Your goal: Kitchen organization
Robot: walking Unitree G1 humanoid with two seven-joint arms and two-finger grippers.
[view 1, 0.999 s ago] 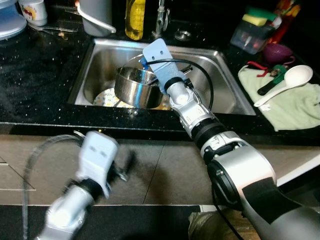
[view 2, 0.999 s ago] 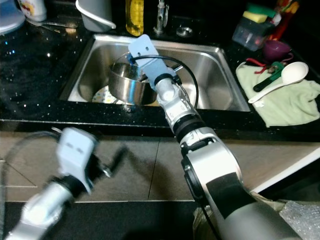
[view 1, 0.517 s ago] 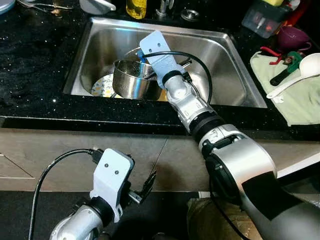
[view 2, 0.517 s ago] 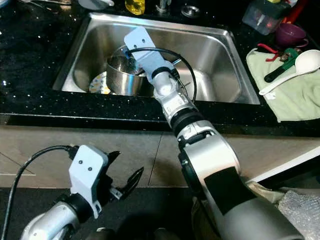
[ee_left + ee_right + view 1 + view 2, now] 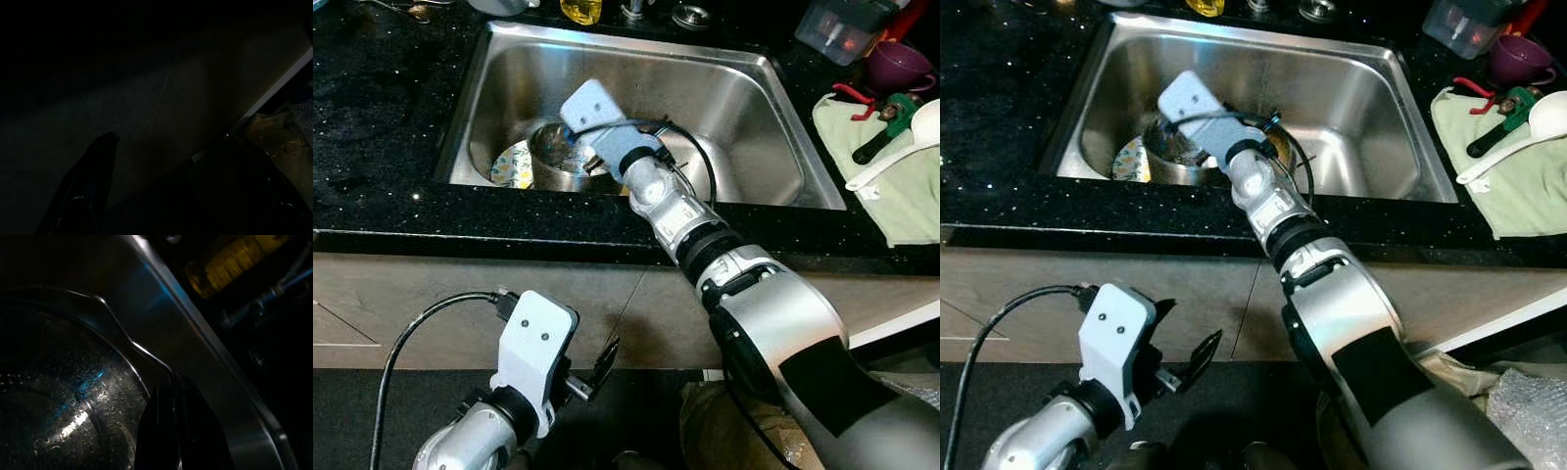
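Right wrist view looks straight along the right gripper, whose jaws are clenched on the wire handle of the steel pot; the two black fingers pinch the thin wire close together, with the wet inside of the pot to one side and the sink wall just beyond. From the head views, the pot sits in the near left part of the sink, resting partly over a patterned plate, close to the sink's front edge.

The main risk, as I judge it, is the pot swinging or slipping out of this one-sided pinch once lifted: the handle is thin and smooth, and the weight hangs off to the side of the grip. A tilt could also knock the plate beneath it or strike the front edge of the bench.

Down by the cabinet front, the left gripper hangs idle below the bench, its jaws parted and holding nothing.
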